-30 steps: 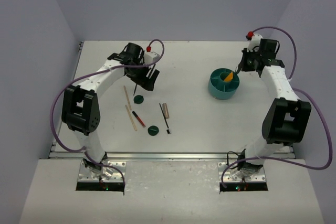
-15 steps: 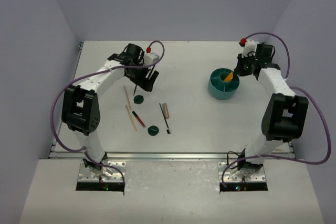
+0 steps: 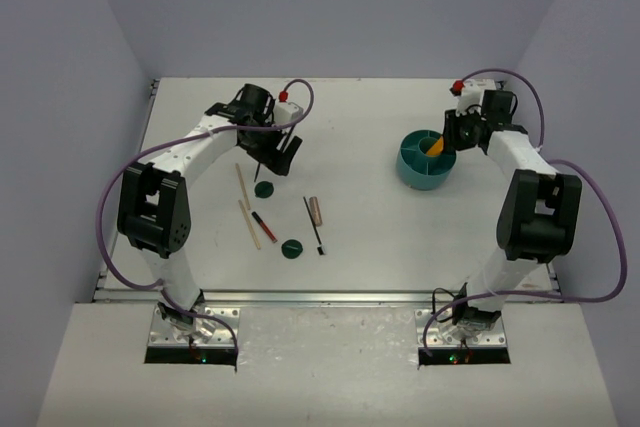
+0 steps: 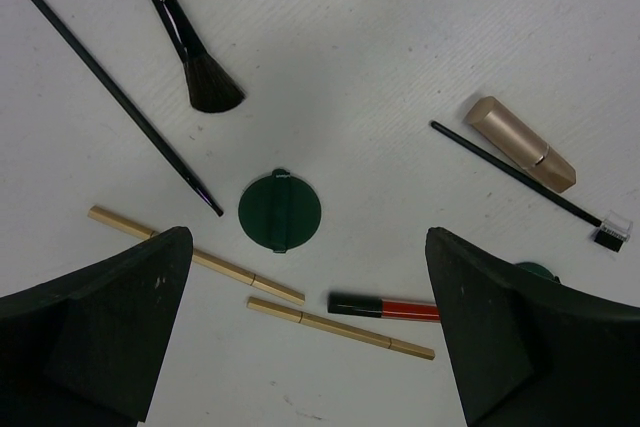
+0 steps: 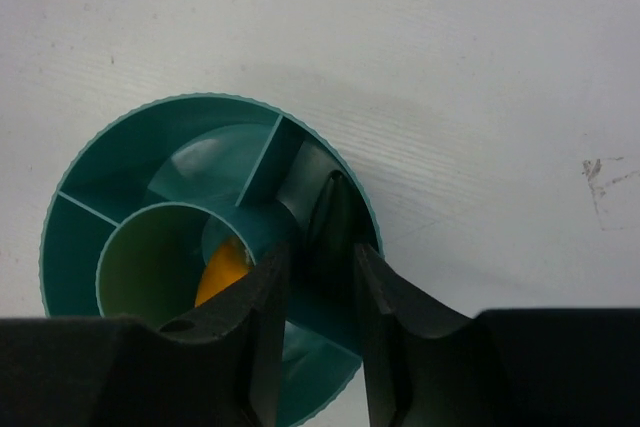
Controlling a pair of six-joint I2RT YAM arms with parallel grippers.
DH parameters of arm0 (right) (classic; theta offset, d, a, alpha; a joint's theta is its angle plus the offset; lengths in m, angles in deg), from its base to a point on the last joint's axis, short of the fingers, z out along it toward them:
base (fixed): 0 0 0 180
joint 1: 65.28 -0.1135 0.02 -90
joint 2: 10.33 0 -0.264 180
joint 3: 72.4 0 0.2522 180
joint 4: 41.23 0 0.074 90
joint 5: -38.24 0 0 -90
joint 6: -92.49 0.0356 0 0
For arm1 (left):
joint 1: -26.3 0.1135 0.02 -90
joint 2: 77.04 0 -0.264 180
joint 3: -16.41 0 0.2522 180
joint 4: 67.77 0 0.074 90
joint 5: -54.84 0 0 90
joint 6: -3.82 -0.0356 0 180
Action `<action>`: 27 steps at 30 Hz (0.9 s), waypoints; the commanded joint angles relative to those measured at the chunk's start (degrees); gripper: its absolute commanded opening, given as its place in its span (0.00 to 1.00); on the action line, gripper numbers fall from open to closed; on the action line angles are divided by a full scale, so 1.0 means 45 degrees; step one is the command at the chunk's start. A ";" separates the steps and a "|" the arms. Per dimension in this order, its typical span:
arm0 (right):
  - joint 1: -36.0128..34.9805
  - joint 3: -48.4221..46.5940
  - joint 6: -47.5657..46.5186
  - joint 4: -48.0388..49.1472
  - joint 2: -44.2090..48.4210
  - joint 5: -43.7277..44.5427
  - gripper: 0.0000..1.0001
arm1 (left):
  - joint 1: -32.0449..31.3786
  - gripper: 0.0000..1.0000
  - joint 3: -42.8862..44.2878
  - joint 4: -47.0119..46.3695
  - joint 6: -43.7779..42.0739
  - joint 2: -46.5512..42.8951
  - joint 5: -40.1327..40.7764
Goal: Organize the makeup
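Left pincer (image 4: 308, 247): wide open, empty, above the desk (image 4: 400, 27). Beneath, lying loose and apart: brushes (image 4: 190, 57), sticks (image 4: 195, 259), disc (image 4: 280, 212), pencil (image 4: 385, 305), tube (image 4: 520, 144). Further right, container (image 5: 200, 107) with wedge (image 5: 222, 272) inside. Right pincer (image 5: 318, 257): slightly parted, gripping nothing, just over the container's rim.

The table (image 4: 400, 7) looked matt white, finely ribbed and scuffed. The sticks (image 4: 195, 255) were bare pale wood. The big brush (image 4: 172, 22) had a glossy black handle and soft bristles. The tube (image 4: 520, 144) showed a satin beige sheen and the pencil (image 4: 385, 305) a gloss. The disc (image 4: 280, 212) was dull green plastic, the container (image 5: 150, 162) smooth, shiny teal plastic.
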 commanded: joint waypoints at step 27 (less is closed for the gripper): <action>-0.0020 -0.0762 0.1577 -0.0998 0.2686 -0.0085 0.39 | 0.0159 0.49 -0.0541 -0.0243 -0.1004 0.2704 0.2249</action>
